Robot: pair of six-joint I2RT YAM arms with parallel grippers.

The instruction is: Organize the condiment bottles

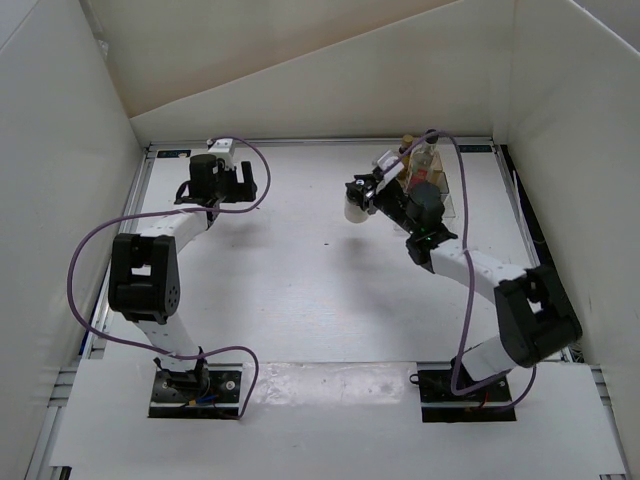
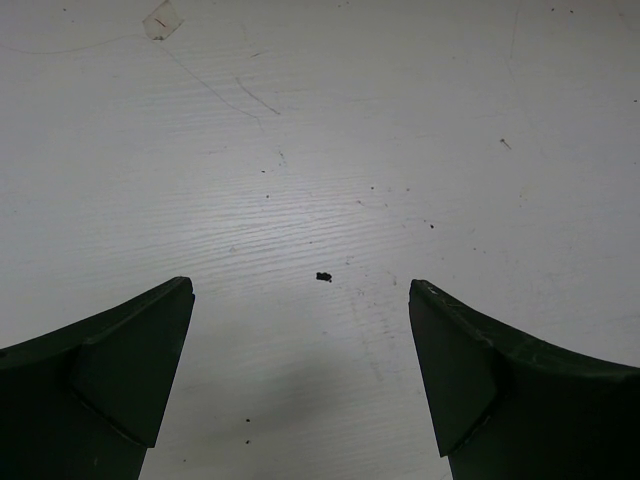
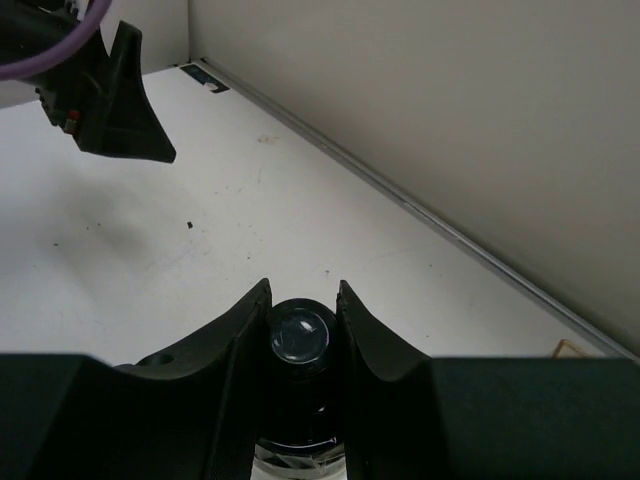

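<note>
- Top view: the right gripper [image 1: 362, 195] is closed on a black-capped bottle [image 1: 355, 211]. The pale end of the bottle sticks out of the fingers on the left side. It does not touch the table [image 1: 300, 300].
- Same view: the other bottles [image 1: 424, 158] stand in the clear rack [image 1: 445, 200], just beside this gripper, on its right. The left gripper [image 1: 222, 185] is well apart from it, over the far left part of the table, and holds nothing.
- Left wrist view: the left gripper [image 2: 300, 285] is spread wide. Its two dark fingers [image 2: 120, 370] are far from each other. Between the tips there is only the white table [image 2: 320, 120] and a dark speck [image 2: 324, 276] — no bottle is near.
- Right wrist view: the right gripper [image 3: 303, 287] clamps the black-capped bottle [image 3: 303, 335]. Both fingers [image 3: 230, 340] press against the sides of its round cap — clear glass shows just under the cap.
- Same view: ahead of the fingertips lie the table [image 3: 250, 220] and the foot of the white wall [image 3: 450, 100]. The left gripper [image 3: 115, 95] is seen ahead, to the upper left.
</note>
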